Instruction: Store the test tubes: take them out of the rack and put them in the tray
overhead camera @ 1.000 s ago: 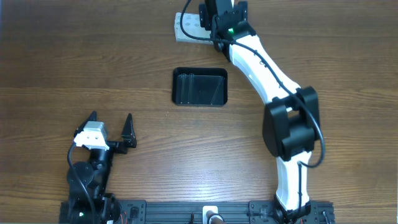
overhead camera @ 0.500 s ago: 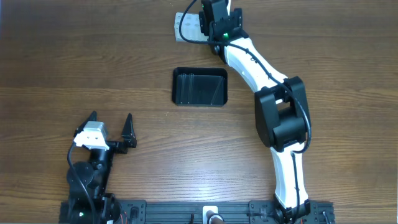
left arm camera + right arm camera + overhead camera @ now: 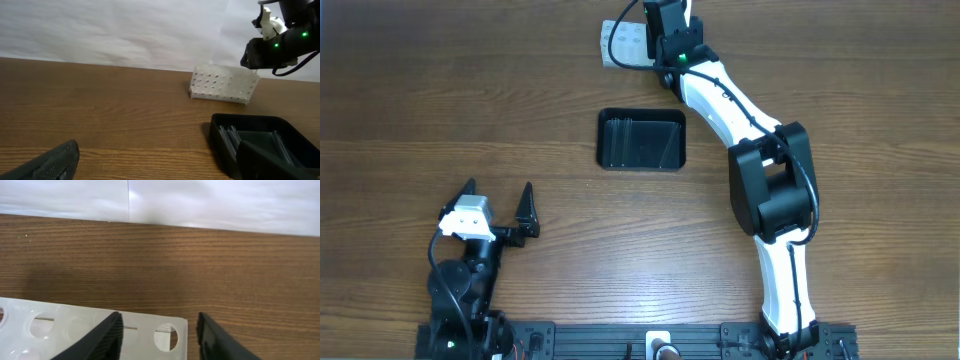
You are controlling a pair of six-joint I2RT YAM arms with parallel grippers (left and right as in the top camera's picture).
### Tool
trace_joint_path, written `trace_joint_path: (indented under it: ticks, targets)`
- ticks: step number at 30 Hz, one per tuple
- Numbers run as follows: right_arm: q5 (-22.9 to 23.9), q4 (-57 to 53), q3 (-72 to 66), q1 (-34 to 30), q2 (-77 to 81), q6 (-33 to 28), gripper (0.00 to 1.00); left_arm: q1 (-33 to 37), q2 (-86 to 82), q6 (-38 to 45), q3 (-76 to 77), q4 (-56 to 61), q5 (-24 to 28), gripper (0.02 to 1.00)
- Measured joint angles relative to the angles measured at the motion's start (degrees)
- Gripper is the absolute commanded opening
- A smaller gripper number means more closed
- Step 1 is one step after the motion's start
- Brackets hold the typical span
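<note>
The rack (image 3: 150, 325) lies directly under the right jaws, its end hole (image 3: 165, 336) sitting in the gap between them. I cannot tell whether a tube stands in that hole; the holes to one side of the jaws look bare. The right jaws are parted, wider than the hole, and hold nothing. Behind them, back toward the arm's base, sits the tray (image 3: 602, 140), with several clear tubes (image 3: 640, 140) lying flat in it.

By the look of it, the step in hand is the pick at the rack's end, with much of the storing done. If a tube is there, the next move calls for a straight descent, a gentle close on the glass, and a vertical pull so the rack does not tip or drag along the desk (image 3: 470, 100).

The left jaws rest well away from the rack, spread wide and empty; the tray lies to their right and a little ahead, and the rack beyond it.
</note>
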Motion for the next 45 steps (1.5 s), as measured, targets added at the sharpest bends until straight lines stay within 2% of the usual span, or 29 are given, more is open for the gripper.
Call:
trace_joint_path:
  ticks: [1,6,15,34,45]
  targets:
    - [0.0,0.0,0.0,0.0,0.0,0.1,0.303,0.0,0.0,0.0,0.0,0.0,0.0,0.998]
    - [0.1,-0.4,0.0,0.0,0.0,0.7,0.202,0.0,0.0,0.0,0.0,0.0,0.0,1.0]
    - [0.2,-0.4,0.0,0.0,0.0,0.7,0.13,0.0,0.0,0.0,0.0,0.0,0.0,1.0]
    - [0.2,-0.9,-0.2,-0.1,-1.5,0.6,0.099,0.0,0.0,0.0,0.0,0.0,0.0,1.0]
    - [0.2,2.8,-0.3,-0.1,-21.0,0.7,0.099,0.0,0.0,0.0,0.0,0.0,0.0,1.0]
